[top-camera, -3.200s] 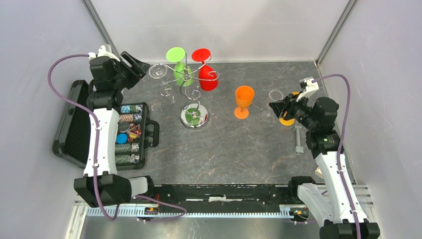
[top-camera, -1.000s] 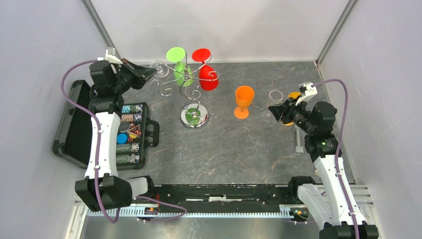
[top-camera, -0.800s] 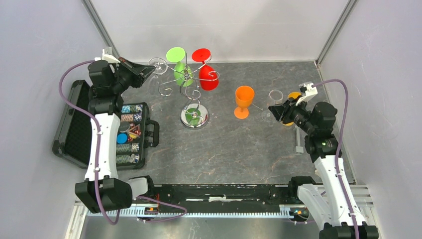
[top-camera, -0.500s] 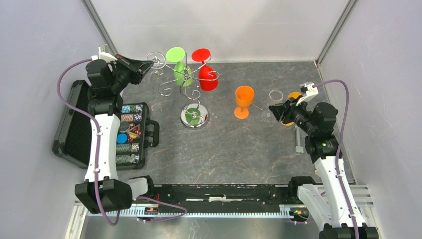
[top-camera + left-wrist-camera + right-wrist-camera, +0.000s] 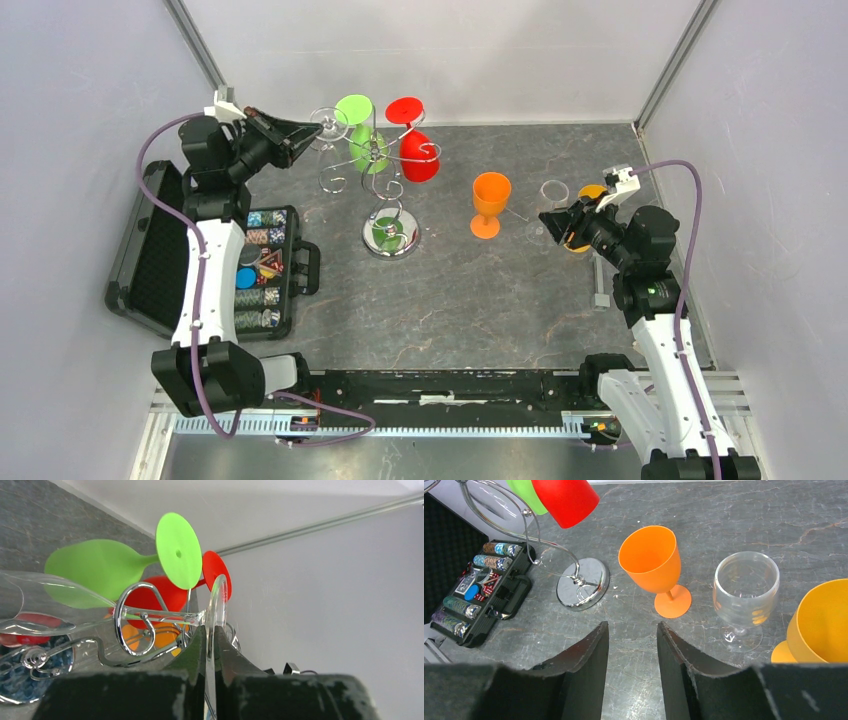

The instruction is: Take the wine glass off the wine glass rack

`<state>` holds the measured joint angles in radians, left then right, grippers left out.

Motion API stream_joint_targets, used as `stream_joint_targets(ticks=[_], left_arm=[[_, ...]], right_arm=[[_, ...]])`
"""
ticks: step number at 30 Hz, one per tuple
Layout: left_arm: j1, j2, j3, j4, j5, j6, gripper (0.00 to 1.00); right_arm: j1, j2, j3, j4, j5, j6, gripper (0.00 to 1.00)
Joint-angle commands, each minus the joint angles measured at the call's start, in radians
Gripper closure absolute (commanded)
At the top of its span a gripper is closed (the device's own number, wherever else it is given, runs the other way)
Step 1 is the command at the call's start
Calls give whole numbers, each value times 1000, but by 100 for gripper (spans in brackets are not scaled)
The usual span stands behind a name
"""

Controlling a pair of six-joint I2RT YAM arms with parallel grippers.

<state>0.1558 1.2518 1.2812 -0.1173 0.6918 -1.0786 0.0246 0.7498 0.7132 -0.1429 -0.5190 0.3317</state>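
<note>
My left gripper (image 5: 210, 632) is pinched tight on the rim of the flat foot of the clear, transparent wine glass (image 5: 60, 597). Its jaws are nearly together, with only that thin disc between them. Compared with 1 second ago, the foot has risen and drifted toward the rack's middle, so I judge the lift has begun. The glass is not free, though. Its stem lies through 1 curled arm of the silver chrome wire wine glass rack (image 5: 131, 622), and its bowl hangs beside the lime-green goblet (image 5: 95, 567) and the red goblet (image 5: 150, 597). I think the stem must slide out through that curl's opening before it clears, and pulling crooked could tip the rack. My right gripper (image 5: 631, 630) has barely moved. Its fingers stand moderately apart, holding nothing, above the table near the orange goblet (image 5: 651, 560) standing there.
</note>
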Motion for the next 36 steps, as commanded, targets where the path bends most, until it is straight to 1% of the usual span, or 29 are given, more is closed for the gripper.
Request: stream_joint_targets(ticks=[1, 4, 7, 14, 16, 21, 24, 27, 30, 33, 36], left_arm=[[5, -41, -7, 26, 101, -28, 98], [4, -73, -18, -45, 80, 17, 98], [5, -117, -25, -119, 40, 83, 98], [5, -217, 9, -336, -95, 227, 98], [5, -239, 34, -398, -143, 260, 98], [6, -330, 84, -566, -314, 368, 98], [6, -390, 116, -669, -369, 414, 98], [5, -464, 120, -732, -368, 418, 98], [5, -528, 103, -764, -306, 391, 98], [3, -590, 50, -768, -207, 350, 98], [-38, -623, -15, -737, -155, 328, 98]], right_arm=[[4, -15, 1, 39, -6, 12, 54], [3, -22, -1, 40, -11, 12, 53], [3, -23, 2, 33, -49, -6, 52], [4, -40, 5, 16, -73, -25, 49], [3, -42, 2, 12, -86, -29, 47], [5, -26, 14, -25, -180, -77, 44], [13, -28, 14, -15, -214, -80, 43], [37, -26, 4, 35, -249, -55, 41], [90, -37, -31, 127, -261, -18, 37], [193, -62, -94, 273, -244, 33, 32], [299, -75, -132, 388, -189, 67, 27]])
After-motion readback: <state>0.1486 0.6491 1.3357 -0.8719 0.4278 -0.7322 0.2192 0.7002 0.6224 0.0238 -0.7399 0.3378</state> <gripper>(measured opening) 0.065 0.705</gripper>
